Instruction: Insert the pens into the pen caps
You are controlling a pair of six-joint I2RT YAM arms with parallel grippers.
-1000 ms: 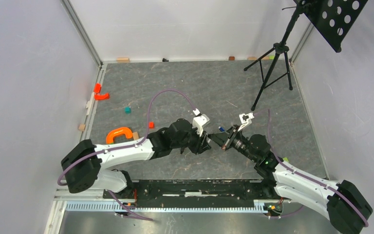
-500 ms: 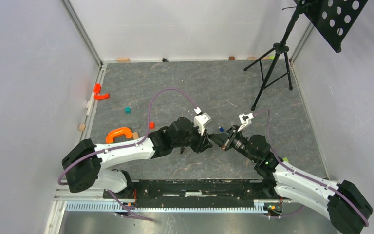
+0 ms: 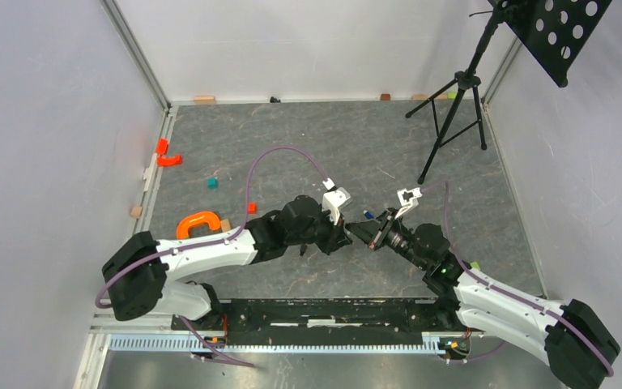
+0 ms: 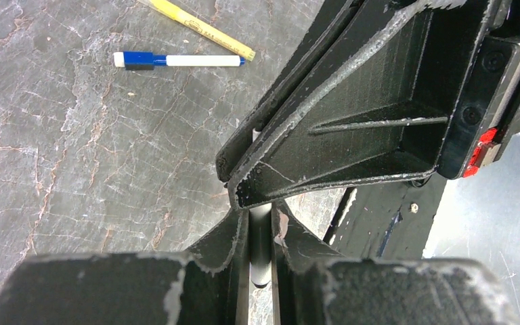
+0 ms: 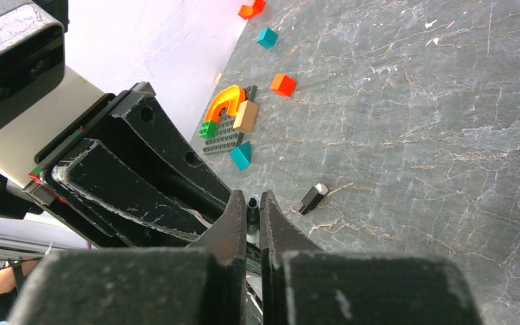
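Nearest the arms, the left gripper (image 4: 260, 218) has its jaws drawn in tight on the barrel of a white pen (image 4: 261, 254), which runs forward out of the fingers and under the other claw; the right gripper (image 5: 250, 200), nose to nose with it above the table (image 5: 413, 135), is drawn together, and a small dark end peeps out between its tips; whether it holds anything, and whether that end is a black cap or the far end of that same pen, I cannot tell, since the fingers hide what is between them.

The risk lies there: the pen is thin and the claws crowd each other, so a slight tilt of either wrist could send the pen against the other claw's fingers; a push then could slide the pen back through the jaws; the fingers could also knock together.

Farther out on the table lie a short black piece (image 5: 313, 198) with a pale end, a second white pen (image 4: 196, 60) wearing the blue cap (image 4: 135, 59), and the yellow pen (image 4: 203, 28) near it, no cap on the end that shows; past those sit the toy blocks (image 5: 227, 115), and farthest a tripod stand (image 3: 453, 105).

The yellow pen bears dark print along its barrel, too small to read; no other writing shows.
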